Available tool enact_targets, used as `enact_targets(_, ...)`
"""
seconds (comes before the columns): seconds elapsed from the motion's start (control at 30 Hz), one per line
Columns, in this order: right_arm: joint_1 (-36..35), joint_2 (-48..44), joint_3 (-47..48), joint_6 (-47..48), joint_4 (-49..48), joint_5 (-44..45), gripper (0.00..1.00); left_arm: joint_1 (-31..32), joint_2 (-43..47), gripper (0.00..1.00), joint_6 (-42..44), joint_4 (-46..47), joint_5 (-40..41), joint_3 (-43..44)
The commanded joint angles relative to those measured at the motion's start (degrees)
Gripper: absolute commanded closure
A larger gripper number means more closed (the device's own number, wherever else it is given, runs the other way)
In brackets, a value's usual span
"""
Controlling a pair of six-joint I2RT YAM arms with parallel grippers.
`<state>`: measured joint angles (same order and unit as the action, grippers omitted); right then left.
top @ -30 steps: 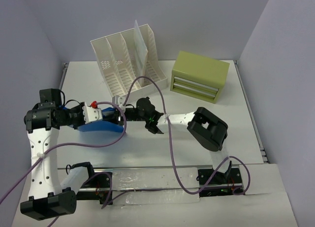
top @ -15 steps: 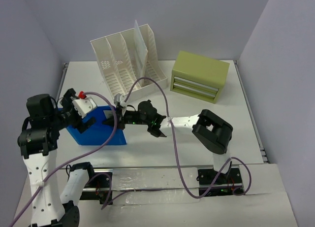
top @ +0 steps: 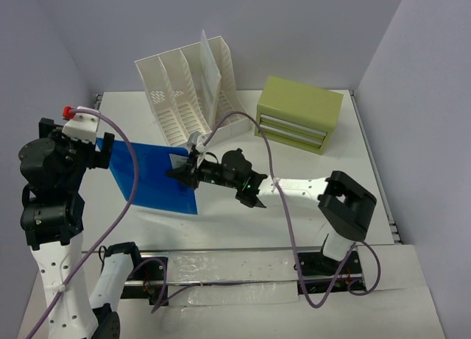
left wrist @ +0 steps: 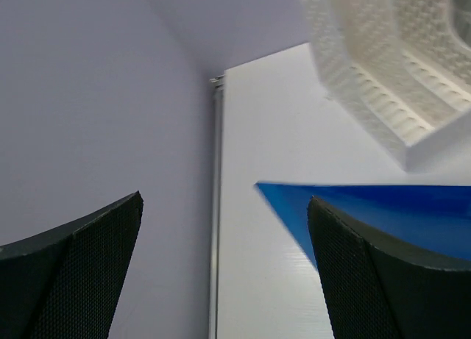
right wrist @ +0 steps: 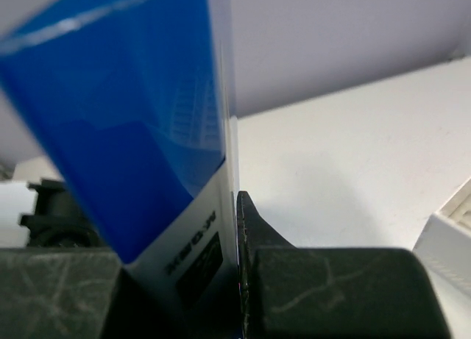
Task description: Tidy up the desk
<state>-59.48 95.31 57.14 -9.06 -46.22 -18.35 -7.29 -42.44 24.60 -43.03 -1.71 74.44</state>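
Blue folder [top: 151, 179] is tilted up at the centre left of the frame, over the white desk [top: 368, 151] that fills the middle. Right gripper [top: 185, 171] is clamped on its right edge, by a white label. Left gripper [left wrist: 224, 207], at far left, has its 2 fingers wide apart, gripping nothing. Rack [top: 188, 89] and green drawer box [top: 298, 115] stand at the top.
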Motion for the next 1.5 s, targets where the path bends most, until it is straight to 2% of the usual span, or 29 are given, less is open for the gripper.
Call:
enact_targets(0.0, -0.11, -9.09, 1.83, 1.94, -2.31, 4.63, 1.00, -0.01, 1.66, 0.01, -1.84, 13.66, 17.42, -5.96)
enact_targets(0.2, 0.59, -16.11, 7.00, 7.96, 4.71, 16.47, 1.00, -0.18, 1.63, 0.01, 0.85, 18.50, 23.22, -11.17)
enact_targets(0.4, 4.54, -13.59, 16.55, 13.85, 4.67, 29.38, 1.00, -0.70, -0.18, 0.01, -0.68, 21.06, 21.84, -15.53)
enact_targets(0.67, 10.44, -2.70, 28.60, 17.72, -0.24, 35.44, 1.00, -1.76, -5.44, 0.01, -6.87, 26.64, 17.25, -26.29)
enact_targets(0.83, 11.68, 4.20, 31.84, 21.98, -5.48, 38.65, 1.00, -1.96, -8.79, 0.01, -9.60, 32.08, 15.52, -33.68)
enact_targets(1.1, 12.46, 13.68, 37.34, 22.86, -7.39, 37.87, 1.00, -2.65, -11.97, 0.01, -9.31, 36.71, 15.77, -36.04)
enact_targets(1.23, 12.54, 17.60, 40.35, 22.78, -7.88, 40.63, 1.00, -3.48, -12.57, 0.01, -8.79, 37.23, 15.25, -36.38)
enact_targets(1.47, 13.25, 23.51, 39.43, 20.40, -12.02, 39.14, 1.00, -4.77, -12.32, 0.01, -8.28, 37.32, 14.03, -36.36)
